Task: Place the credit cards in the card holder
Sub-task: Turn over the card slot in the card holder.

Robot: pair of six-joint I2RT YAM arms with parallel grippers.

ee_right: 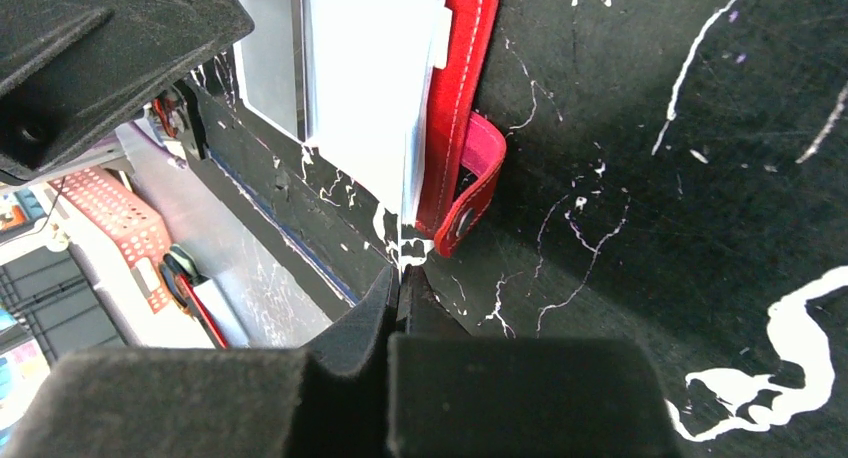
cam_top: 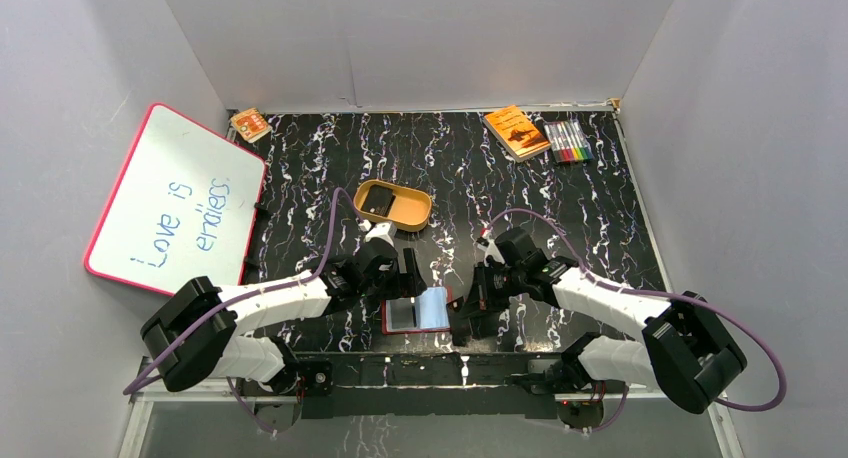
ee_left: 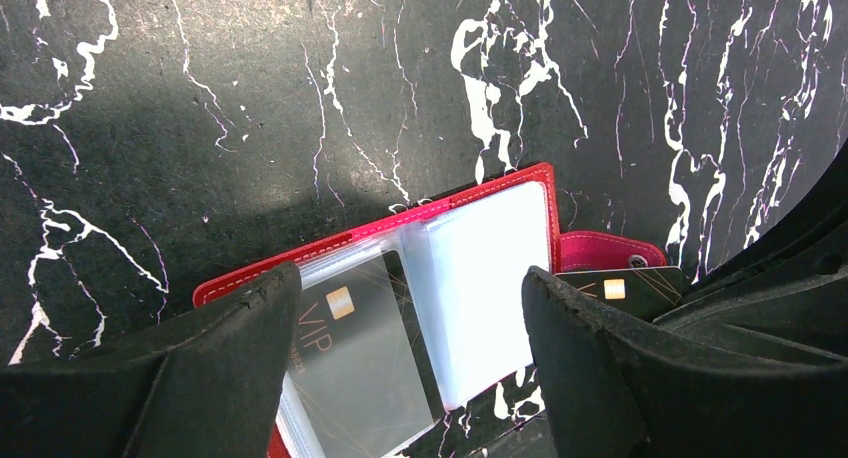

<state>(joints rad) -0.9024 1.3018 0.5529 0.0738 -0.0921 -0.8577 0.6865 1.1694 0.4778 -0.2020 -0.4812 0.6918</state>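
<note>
The red card holder (cam_top: 417, 310) lies open near the table's front edge, clear pockets up (ee_left: 480, 278). One black credit card (ee_left: 350, 343) marked VIP sits inside a pocket on its left side. My left gripper (ee_left: 410, 278) is open and hangs just above the holder, a finger on either side (cam_top: 408, 270). A second credit card (ee_left: 622, 286) hangs by the snap tab (ee_right: 478, 173) at the holder's right edge. My right gripper (ee_right: 403, 271) is shut on it, edge-on, right of the holder (cam_top: 462, 313). Another black credit card (cam_top: 377, 202) lies in the tan dish.
The tan oval dish (cam_top: 415, 216) stands behind the holder. A whiteboard (cam_top: 175, 203) leans at the left. At the back are an orange booklet (cam_top: 517, 131), a marker set (cam_top: 567, 140) and a small orange box (cam_top: 250, 125). The table's front edge runs just beside the holder.
</note>
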